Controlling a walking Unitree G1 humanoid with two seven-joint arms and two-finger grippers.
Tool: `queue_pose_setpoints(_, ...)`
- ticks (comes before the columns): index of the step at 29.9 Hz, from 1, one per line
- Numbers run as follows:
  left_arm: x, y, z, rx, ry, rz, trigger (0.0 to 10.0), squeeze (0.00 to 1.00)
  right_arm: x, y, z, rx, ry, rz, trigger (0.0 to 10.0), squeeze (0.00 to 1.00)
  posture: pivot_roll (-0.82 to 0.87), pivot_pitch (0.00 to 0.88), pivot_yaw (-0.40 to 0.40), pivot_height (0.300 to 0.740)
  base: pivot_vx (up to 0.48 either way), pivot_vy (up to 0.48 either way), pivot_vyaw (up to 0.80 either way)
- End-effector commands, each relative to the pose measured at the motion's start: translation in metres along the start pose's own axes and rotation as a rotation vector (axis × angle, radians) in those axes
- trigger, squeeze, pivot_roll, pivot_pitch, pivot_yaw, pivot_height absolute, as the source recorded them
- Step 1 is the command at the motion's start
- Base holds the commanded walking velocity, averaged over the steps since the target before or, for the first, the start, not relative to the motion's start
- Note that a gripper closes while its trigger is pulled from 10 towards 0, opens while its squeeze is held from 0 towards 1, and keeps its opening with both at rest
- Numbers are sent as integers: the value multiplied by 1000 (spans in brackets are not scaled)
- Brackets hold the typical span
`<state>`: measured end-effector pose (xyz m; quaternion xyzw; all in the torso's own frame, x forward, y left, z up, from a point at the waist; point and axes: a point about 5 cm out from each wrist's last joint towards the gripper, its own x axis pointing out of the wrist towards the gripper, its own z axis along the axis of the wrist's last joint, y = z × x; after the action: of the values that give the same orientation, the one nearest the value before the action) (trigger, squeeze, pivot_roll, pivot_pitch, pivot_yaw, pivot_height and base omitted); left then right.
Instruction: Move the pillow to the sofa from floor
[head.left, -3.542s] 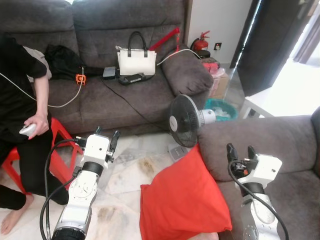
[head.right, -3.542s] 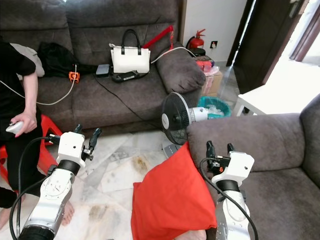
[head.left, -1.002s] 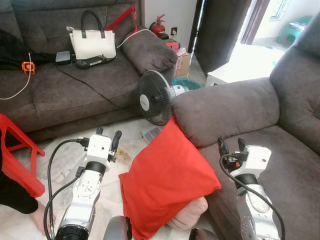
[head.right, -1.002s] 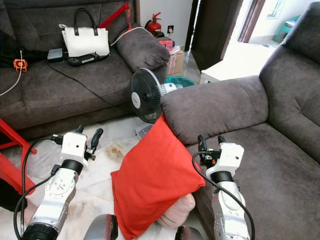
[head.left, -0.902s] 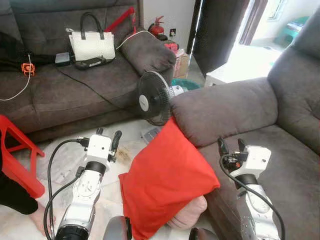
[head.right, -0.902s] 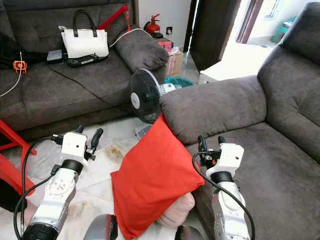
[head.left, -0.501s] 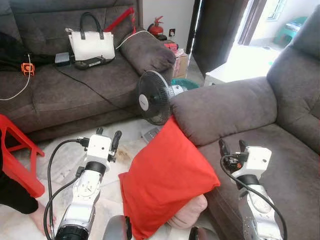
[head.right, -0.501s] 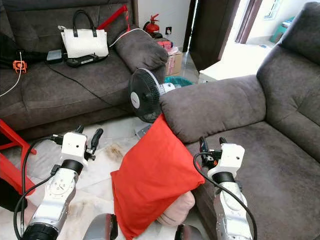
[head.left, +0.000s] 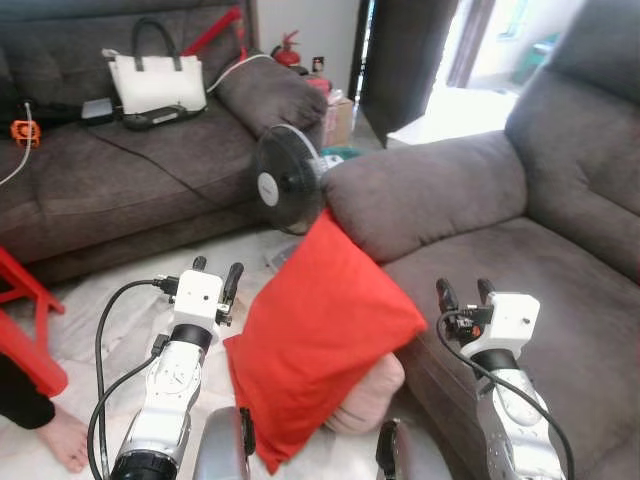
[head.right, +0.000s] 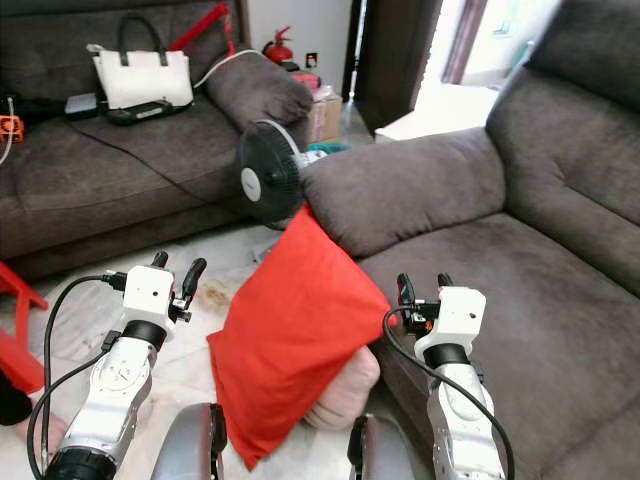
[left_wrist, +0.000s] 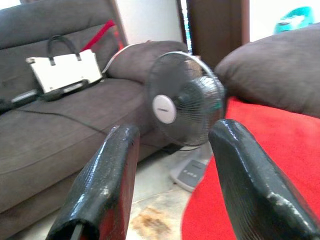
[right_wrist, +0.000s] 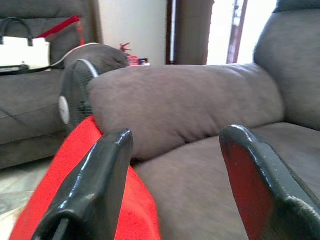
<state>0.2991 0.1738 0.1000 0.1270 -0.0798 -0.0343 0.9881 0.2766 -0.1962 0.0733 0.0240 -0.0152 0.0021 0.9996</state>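
The red pillow (head.left: 315, 330) stands tilted on the floor, leaning on the front corner of the grey sofa (head.left: 520, 260) on my right, below its armrest (head.left: 430, 190). My left gripper (head.left: 216, 270) hovers open just left of the pillow, holding nothing. My right gripper (head.left: 462, 290) hangs open over the sofa's front seat edge, just right of the pillow. In the left wrist view the open fingers (left_wrist: 110, 170) frame the fan (left_wrist: 187, 100) and the pillow's red cloth (left_wrist: 260, 175). The right wrist view has the pillow (right_wrist: 75, 165) low beside the armrest (right_wrist: 185, 100).
A pale pink cushion (head.left: 368, 393) lies under the pillow's lower edge. A black fan (head.left: 280, 180) stands on the floor behind it. A second sofa (head.left: 120, 170) at the back carries a white handbag (head.left: 150, 80) and cables. A red stool (head.left: 20, 320) and a person's foot (head.left: 65, 440) are at far left.
The camera has swung a little, so the whole scene sits further left and higher. The pillow keeps the same place relative to the sofa; both grippers have moved lower.
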Motion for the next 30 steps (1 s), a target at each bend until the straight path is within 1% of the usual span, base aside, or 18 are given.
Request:
queue_pose_setpoints(1, 1, -2, 0, -12, 5, -8, 10000, 0, 1, -4, 4, -11, -12, -4, 10000, 0, 70, 0, -64, 544, 0, 0, 0)
queue_pose_setpoints(7, 1, -2, -1, -13, 9, -6, 10000, 0, 1, -1, 3, -16, -7, 11, 10000, 0, 72, 0, -65, 544, 0, 0, 0)
queue_pose_setpoints(17, 1, -2, -1, -16, 8, -6, 10000, 0, 1, 0, 3, -15, -12, 17, 10000, 0, 70, 0, -64, 544, 0, 0, 0)
queue_pose_setpoints(19, 1, -2, -1, -17, 8, -7, 10000, 0, 1, 0, 3, -24, -11, 23, 10000, 0, 69, 0, -64, 544, 0, 0, 0)
queue_pose_setpoints(21, 1, -2, -1, -15, 10, -8, 10000, 0, 1, 0, 3, -57, -3, 28, 10000, 0, 71, 0, -65, 544, 0, 0, 0)
queue_pose_setpoints(22, 1, -2, -1, -14, 11, -8, 10000, 0, 1, 1, 2, -72, -2, 33, 10000, 0, 72, 0, -65, 544, 0, 0, 800)
queue_pose_setpoints(26, 1, -2, -1, -13, 13, -5, 10000, 0, 2, 2, 2, -59, -5, 34, 10000, 0, 74, 0, -66, 544, 0, 0, 780)
queue_pose_setpoints(27, 1, -2, -1, -13, 13, -5, 10000, 0, 2, 2, 2, -38, -9, 31, 10000, 0, 75, 0, -66, 544, 0, 0, 0)
queue_pose_setpoints(30, 1, -2, -1, -13, 13, -5, 10000, 0, 3, 2, 2, -33, -8, 30, 10000, 0, 75, 0, -66, 544, 0, 0, 0)
